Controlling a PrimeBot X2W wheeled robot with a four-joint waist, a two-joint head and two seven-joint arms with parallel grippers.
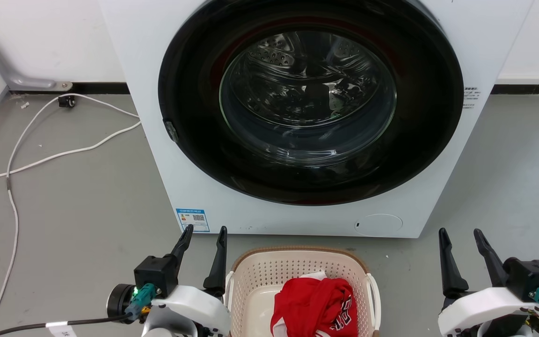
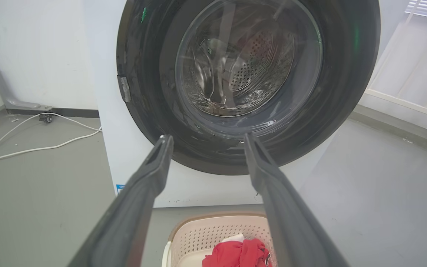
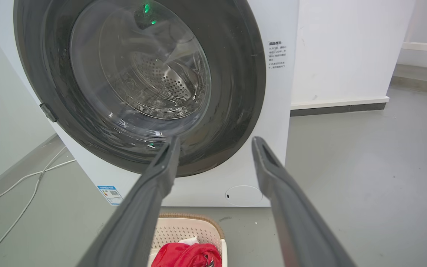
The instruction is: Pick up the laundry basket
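The laundry basket (image 1: 260,276), cream with perforated walls and a brown woven-look rim, sits on the floor in front of the washer, at the bottom middle of the head view. A red garment (image 1: 316,304) lies inside it. White side handles show at its left (image 1: 228,285) and right (image 1: 375,292). My left gripper (image 1: 205,229) stands open just left of the basket, empty. My right gripper (image 1: 460,231) stands open well to the right of it, empty. The basket (image 2: 213,231) also appears low between the left fingers, and the basket (image 3: 189,230) low in the right wrist view.
A white front-loading washer (image 1: 148,140) with a shut dark round door (image 1: 311,103) stands directly behind the basket. White cables (image 1: 40,159) trail over the grey floor on the left. A white wall runs behind, with a grey pipe (image 1: 12,75) at the far left.
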